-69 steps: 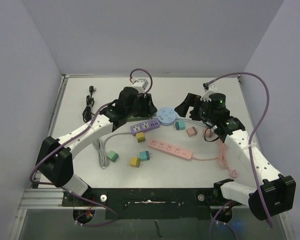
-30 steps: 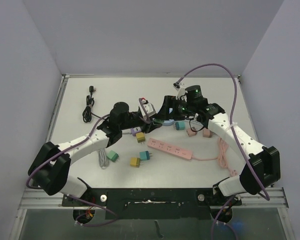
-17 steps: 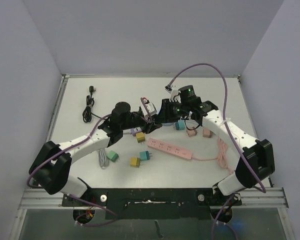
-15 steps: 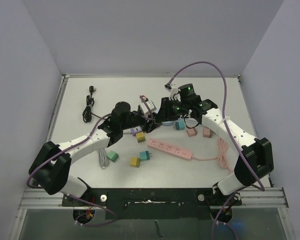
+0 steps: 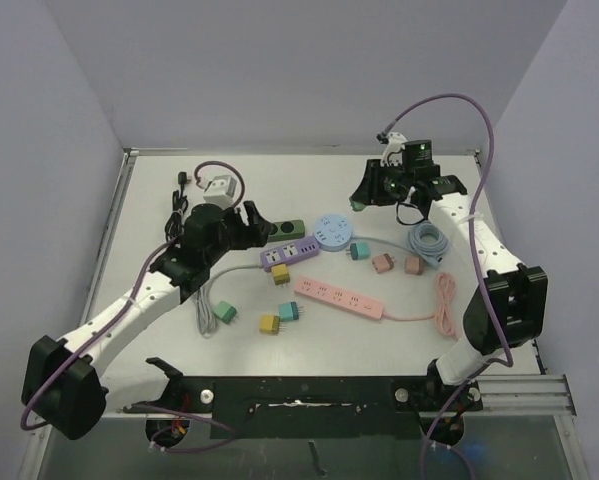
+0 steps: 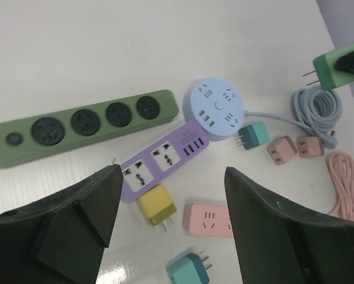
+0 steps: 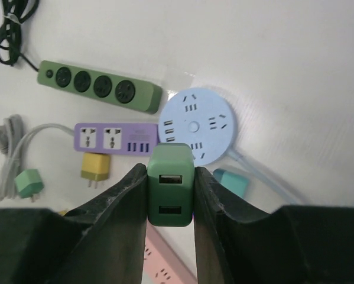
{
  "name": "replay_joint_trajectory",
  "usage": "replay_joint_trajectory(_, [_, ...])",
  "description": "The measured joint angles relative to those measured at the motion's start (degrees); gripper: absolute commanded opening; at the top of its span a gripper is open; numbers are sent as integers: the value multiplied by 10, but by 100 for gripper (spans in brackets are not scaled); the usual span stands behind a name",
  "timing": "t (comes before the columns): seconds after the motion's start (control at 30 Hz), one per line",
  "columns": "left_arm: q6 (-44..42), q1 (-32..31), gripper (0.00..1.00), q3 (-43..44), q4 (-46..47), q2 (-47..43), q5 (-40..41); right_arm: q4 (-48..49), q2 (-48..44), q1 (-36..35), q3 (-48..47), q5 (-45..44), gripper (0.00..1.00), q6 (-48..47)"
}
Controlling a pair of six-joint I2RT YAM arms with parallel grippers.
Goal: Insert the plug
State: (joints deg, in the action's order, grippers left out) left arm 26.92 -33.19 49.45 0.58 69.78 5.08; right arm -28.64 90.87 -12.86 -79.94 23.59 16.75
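Note:
The plug is a green block (image 7: 171, 190) with two USB ports facing the camera, and my right gripper (image 7: 171, 198) is shut on its sides. It hangs above the table with the round blue socket hub (image 7: 196, 126) beyond it. In the top view the right gripper (image 5: 365, 194) is at the back right. The left wrist view catches the plug (image 6: 335, 64) with its prongs pointing left. My left gripper (image 6: 171, 222) is open and holds nothing above the purple power strip (image 6: 163, 157); in the top view the left gripper (image 5: 247, 225) sits left of the green power strip (image 5: 285, 230).
A pink power strip (image 5: 339, 298) lies in the middle. Loose plugs lie about: yellow (image 5: 280, 274), teal (image 5: 359, 250), two pink (image 5: 382, 263). A black cable (image 5: 178, 208) is at the back left, a coiled blue-grey cable (image 5: 428, 240) and a pink cable (image 5: 446, 310) on the right.
The grippers met over the table's middle. The right one shut on the green plug and carried it back right. The left one opened and drew back to the left.

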Motion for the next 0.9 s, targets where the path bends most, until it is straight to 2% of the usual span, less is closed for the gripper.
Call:
replay_joint_trajectory(0.13, [57, 74, 72, -29, -61, -63, -18, -12, 54, -6, -53, -42, 0, -74])
replay_joint_trajectory(0.17, [80, 129, 72, -45, -85, -89, -50, -30, 104, -5, -96, -38, 0, -133])
replay_joint_trajectory(0.2, [80, 129, 72, -45, -85, -89, -50, -31, 108, -5, -98, -38, 0, -137])
replay_joint_trajectory(0.37, [94, 206, 72, -54, -115, -98, -171, -107, 218, 6, -197, 23, 0, -286])
replay_joint_trajectory(0.53, [88, 222, 72, -54, -138, -91, -234, -181, 262, 9, -239, 64, 0, -408])
replay_joint_trajectory(0.63, [88, 222, 71, -54, -142, -77, -255, -196, 286, 3, -283, 58, 0, -413])
replay_joint_trajectory(0.7, [89, 223, 71, -54, -142, -64, -266, -191, 300, -5, -308, 21, 0, -386])
replay_joint_trajectory(0.9, [88, 223, 71, -54, -141, -39, -273, -137, 308, -45, -275, -53, 0, -312])
